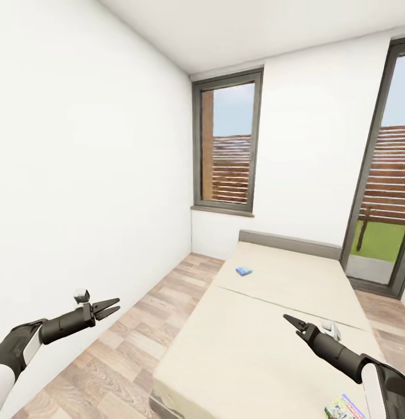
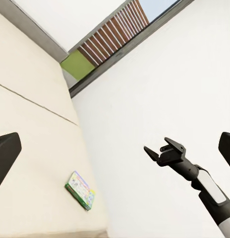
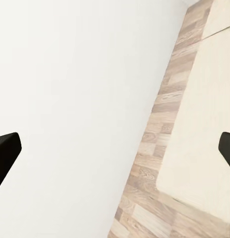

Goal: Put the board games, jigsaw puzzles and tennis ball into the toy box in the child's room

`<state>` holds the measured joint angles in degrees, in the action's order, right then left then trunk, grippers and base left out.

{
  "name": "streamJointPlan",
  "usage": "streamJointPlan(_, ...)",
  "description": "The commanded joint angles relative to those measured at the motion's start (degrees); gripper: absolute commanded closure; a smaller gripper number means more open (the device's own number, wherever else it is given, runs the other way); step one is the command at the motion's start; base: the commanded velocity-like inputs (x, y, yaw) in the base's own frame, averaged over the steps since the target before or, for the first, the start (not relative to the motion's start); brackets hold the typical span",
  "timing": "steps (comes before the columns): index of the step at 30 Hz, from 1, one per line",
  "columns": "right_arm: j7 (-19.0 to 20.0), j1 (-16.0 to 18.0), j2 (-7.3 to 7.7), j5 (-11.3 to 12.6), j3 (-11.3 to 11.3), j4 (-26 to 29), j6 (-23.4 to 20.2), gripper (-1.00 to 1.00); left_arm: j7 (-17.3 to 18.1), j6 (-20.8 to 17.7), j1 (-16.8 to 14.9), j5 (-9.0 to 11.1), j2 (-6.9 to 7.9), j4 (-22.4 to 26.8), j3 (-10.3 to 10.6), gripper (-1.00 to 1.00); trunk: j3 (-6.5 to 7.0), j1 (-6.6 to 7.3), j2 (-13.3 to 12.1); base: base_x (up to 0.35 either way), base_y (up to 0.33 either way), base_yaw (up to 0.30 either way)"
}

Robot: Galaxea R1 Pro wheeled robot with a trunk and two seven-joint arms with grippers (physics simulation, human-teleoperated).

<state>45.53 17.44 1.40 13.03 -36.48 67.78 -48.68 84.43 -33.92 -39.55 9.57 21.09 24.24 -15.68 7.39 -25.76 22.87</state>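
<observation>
Two board games lie on the beige bed point(image 1: 272, 326). A small blue one point(image 1: 244, 270) rests on the far section, near the grey headboard. A green-edged printed one point(image 1: 344, 408) sits on the near section by my right arm, and in the left wrist view this box point(image 2: 80, 190) lies flat on the mattress point(image 2: 30, 148). My left gripper point(image 1: 107, 308) hangs open over the floor left of the bed. My right gripper point(image 1: 292, 325) is open above the near section, holding nothing, and the left wrist view catches it point(image 2: 164, 151) in mid-air. The table and toy box are out of view.
A wood-plank floor strip point(image 1: 138, 331) runs between the white left wall point(image 1: 80, 192) and the bed. A dark-framed window point(image 1: 227, 145) is in the far wall, with a tall glazed door point(image 1: 383, 192) at the right. The right wrist view looks along the floor point(image 3: 154, 148) and mattress edge point(image 3: 204, 148).
</observation>
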Motion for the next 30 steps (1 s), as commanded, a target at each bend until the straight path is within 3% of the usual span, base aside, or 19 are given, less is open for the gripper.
streamJointPlan(1, 0.18, 0.05, 0.00, 0.05, -0.08, -0.06, -0.28, -1.00, 0.22, -0.61, -0.01, -0.08, 0.00, 0.02, -0.09, -1.00, -0.03, -0.02, 0.04, 0.000, -0.281, -0.277)
streamJointPlan(30, 0.11, 0.00, 0.01, 0.15, -0.08, -0.09, -0.28, -1.00, -0.43, -0.56, -0.01, -0.15, -0.06, 0.02, -0.14, -1.00, -0.03, -0.02, 0.04, 0.000, -0.296, -0.272)
